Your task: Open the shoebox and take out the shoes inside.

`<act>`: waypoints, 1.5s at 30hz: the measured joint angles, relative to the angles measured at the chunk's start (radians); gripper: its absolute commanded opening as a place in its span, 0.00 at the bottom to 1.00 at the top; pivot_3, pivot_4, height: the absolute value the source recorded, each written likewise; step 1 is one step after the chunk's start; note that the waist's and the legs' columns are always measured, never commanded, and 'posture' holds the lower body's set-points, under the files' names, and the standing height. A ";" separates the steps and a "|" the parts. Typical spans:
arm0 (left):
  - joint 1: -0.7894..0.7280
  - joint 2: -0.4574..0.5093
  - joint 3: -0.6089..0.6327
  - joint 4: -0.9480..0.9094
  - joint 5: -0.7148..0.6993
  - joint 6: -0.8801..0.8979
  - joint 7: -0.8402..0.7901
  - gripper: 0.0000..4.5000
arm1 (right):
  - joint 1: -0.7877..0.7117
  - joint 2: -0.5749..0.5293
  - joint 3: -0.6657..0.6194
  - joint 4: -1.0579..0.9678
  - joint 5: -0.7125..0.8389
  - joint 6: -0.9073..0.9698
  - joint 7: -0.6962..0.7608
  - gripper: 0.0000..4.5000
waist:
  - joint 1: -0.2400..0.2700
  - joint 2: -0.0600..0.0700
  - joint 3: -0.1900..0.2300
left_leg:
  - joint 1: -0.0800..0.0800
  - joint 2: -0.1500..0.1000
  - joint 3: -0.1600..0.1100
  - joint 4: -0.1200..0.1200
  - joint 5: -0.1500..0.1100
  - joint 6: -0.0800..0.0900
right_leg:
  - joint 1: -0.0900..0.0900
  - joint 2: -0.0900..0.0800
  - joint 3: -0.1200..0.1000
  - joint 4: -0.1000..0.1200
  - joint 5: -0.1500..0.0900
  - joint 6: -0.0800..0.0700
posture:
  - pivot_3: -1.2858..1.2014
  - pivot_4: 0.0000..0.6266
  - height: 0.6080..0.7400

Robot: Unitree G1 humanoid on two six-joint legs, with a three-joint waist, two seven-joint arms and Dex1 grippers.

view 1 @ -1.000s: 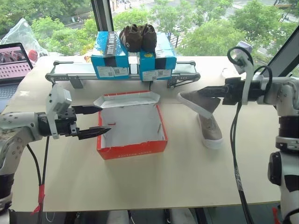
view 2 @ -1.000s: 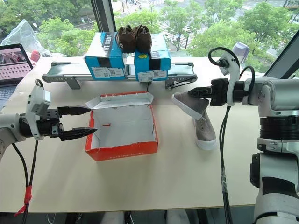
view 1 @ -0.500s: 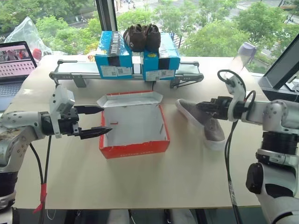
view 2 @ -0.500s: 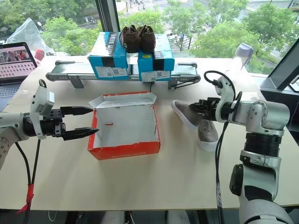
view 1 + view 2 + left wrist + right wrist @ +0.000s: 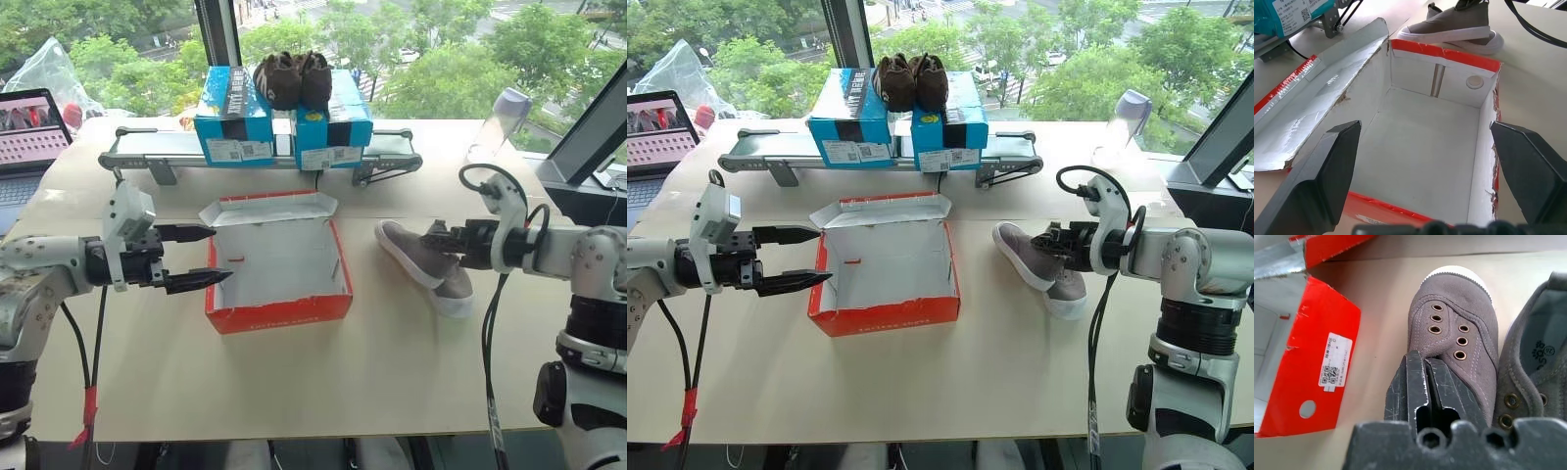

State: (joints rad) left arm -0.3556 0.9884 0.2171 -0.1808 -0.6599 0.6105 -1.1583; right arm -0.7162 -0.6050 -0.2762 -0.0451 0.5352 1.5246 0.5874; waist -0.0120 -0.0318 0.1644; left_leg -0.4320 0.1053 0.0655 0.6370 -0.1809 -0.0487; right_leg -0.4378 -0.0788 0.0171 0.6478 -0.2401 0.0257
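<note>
The shoes [image 5: 1043, 267] are side by side, one lying on the counter [image 5: 950, 382] and the other held just above it, to the right of the shoebox [image 5: 884, 284] and apart from it. The nearer shoe [image 5: 1459, 328] is hanging from the right gripper with its toe pointing toward the box's right wall; the second shoe [image 5: 1535, 377] is lying just beside it.

The right gripper [image 5: 1058, 243] is sitting at the tongue of the nearer shoe. In the right wrist view its jaws are standing close together, with only a narrow slot between them, and their tips are meeting the shoe's upper just behind the eyelets. The jaws are pinching the canvas.

The left gripper [image 5: 201, 257] is hovering at the left wall of the shoebox, clear of the cardboard. Its jaws are spread wide and are gripping nothing; in the left wrist view one finger is showing at each side of the box's open interior.

The shoebox is standing open at mid-counter. Its lid [image 5: 266, 208] is folded back toward the far side, pale inner face up. The pale grey-white interior is holding no shoes.

At the far edge of the counter, two blue boxes [image 5: 284, 117] with barcode labels are standing side by side on a grey rail [image 5: 157, 152]. A dark brown pair of shoes [image 5: 291, 78] is resting on top of these boxes.
</note>
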 measured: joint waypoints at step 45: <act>0.671 -0.820 0.196 -0.338 0.404 -0.239 1.018 1.00 | 0.823 0.344 -0.128 -0.391 -0.220 -1.070 -0.324 0.99 | 0.004 -0.007 -0.014 | 0.010 -0.001 -0.005 0.004 -0.003 0.001 | 0.015 0.002 0.003 -0.003 -0.005 0.005 | 0.52 0.24 1.00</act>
State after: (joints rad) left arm 0.3158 0.1685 0.4127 -0.5192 -0.2558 0.3717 -0.1400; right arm 0.1072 -0.2605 -0.4037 -0.4361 0.3155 0.4544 0.2636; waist -0.0075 -0.0385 0.1500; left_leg -0.4216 0.1042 0.0609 0.6407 -0.1843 -0.0473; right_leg -0.4224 -0.0770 0.0206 0.6448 -0.2449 0.0307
